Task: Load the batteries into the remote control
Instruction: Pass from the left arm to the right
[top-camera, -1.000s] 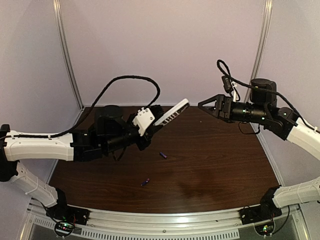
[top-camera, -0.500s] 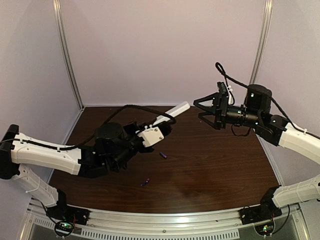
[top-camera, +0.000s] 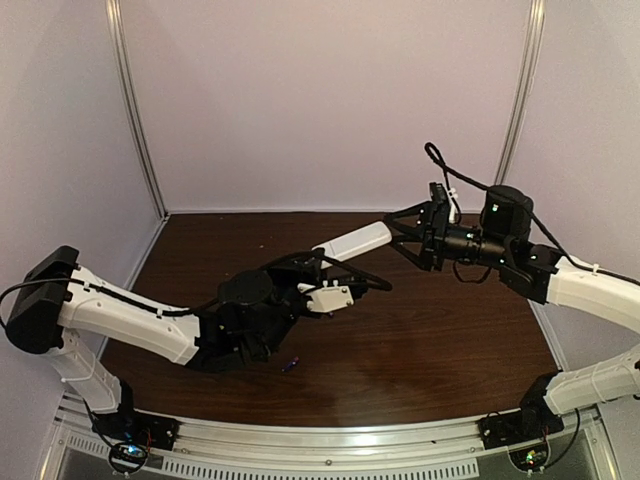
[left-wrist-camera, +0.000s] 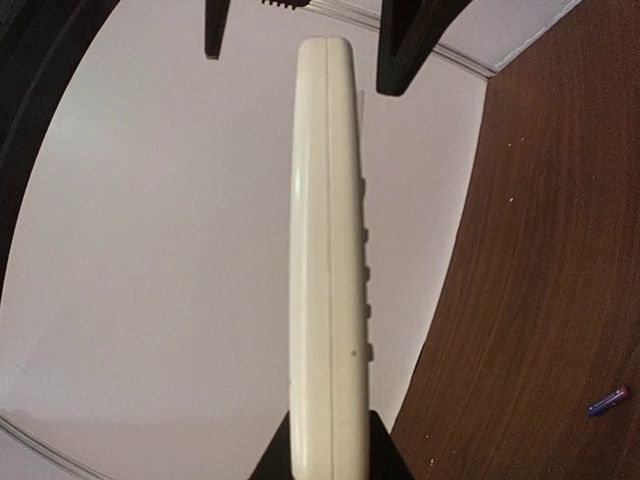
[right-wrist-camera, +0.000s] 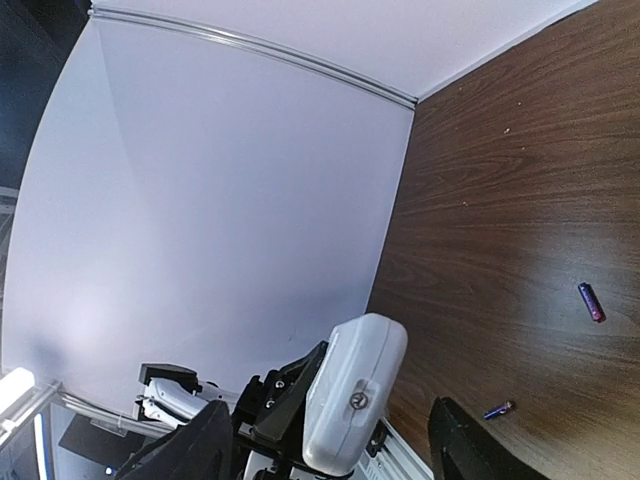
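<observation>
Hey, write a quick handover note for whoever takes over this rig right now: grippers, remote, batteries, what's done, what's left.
Left gripper: shut on one end of the remote control, holding it above the table.
Right gripper: open, jaws either side of the remote's free end, not clamped.
One battery and the other battery lie loose on the table, apart.
Done: remote lifted.
To do: load both batteries.

Remote control (top-camera: 352, 242) held above the surface (top-camera: 450, 340), near end in the left end effector (top-camera: 318, 259), far end between the right end effector's (top-camera: 397, 236) spread jaws, two batteries (right-wrist-camera: 591, 301) lying apart on the surface beneath.
</observation>
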